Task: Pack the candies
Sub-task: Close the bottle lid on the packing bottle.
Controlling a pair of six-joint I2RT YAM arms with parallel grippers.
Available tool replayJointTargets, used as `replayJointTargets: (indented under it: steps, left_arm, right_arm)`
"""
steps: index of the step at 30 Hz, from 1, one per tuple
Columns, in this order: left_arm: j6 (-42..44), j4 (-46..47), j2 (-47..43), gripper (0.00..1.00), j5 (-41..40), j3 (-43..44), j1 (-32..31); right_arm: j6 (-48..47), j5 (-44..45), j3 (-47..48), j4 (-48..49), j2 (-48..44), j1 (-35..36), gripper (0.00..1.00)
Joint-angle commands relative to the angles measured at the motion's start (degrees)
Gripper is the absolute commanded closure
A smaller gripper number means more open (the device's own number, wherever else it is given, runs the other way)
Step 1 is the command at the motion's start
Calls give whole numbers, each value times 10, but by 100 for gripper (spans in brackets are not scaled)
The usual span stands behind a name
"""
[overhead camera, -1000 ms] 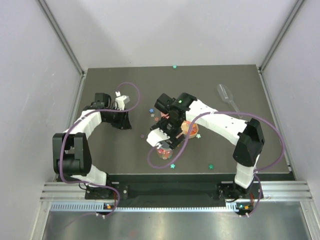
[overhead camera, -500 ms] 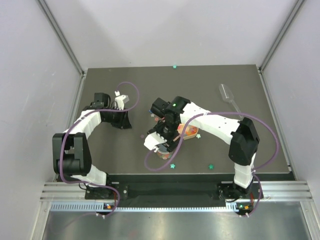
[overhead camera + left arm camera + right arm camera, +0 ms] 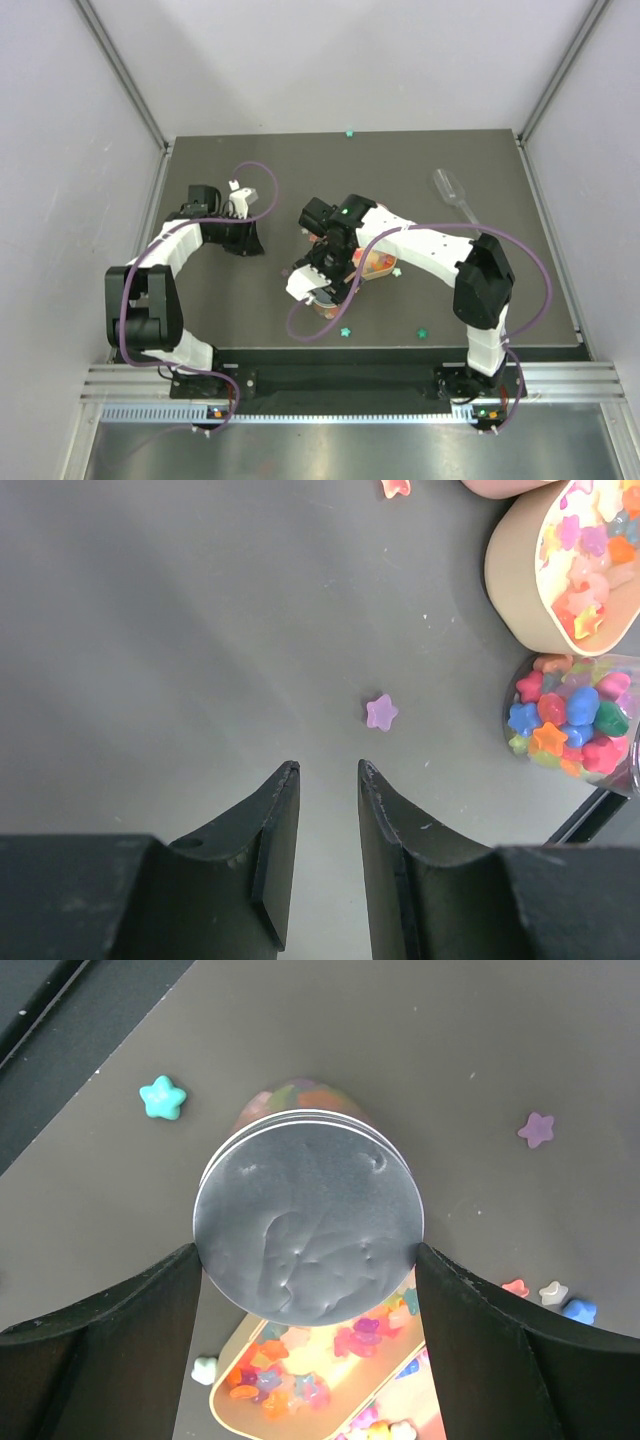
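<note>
Squarely between the right gripper's [image 3: 308, 1260] fingers sits the silver lid [image 3: 305, 1215] of the clear jar [image 3: 295, 1095]. Both pads touch its rim, and candies [image 3: 570, 720] fill the jar, with more in the beige bowl [image 3: 510, 590] beside it. Left gripper's [image 3: 328, 780] fingers stand narrowly apart and empty over bare table [image 3: 150, 630], with one purple star [image 3: 381, 712] just ahead.

Nothing legible in any view. No lettering, label, brand, number or sign on the round silver metal lid [image 3: 308, 1215], bare and only faintly smudged, nor on the dark grey tabletop [image 3: 500, 180].
</note>
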Motion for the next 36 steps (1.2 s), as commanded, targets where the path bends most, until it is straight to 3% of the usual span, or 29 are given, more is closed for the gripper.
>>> replayJointTargets:
  steps: [1,12,15,21,26,31,32,35,36]
  left_arm:
    - [-6,23,7,65,20,5,2]
    - [-9,26,8,65,22,1,3]
    - [-9,27,5,65,25,1,2]
    - [-1,17,1,65,33,9,2]
    - [36,-48,-13,64,54,36,2]
    - [149,-133,-31,65,85,39,2]
    - [174,-145,-32,66,89,34,1]
    - [192,-140,-44,72,110,6,2]
    - [190,-137,-45,73,111,1,1]
  right_arm:
    - [5,-1,-2,15,3,4,24]
    - [24,2,-13,28,4,-4,18]
    - [40,5,-9,32,-3,-6,1]
    - [37,8,-20,41,-43,-11,0]
    - [33,16,-26,6,-91,-39,0]
    - [58,2,-30,8,-126,-87,0]
    - [69,-4,-31,15,-126,-88,1]
    - [107,-39,-33,47,-119,-85,15]
    - [116,-61,-34,66,-118,-81,29]
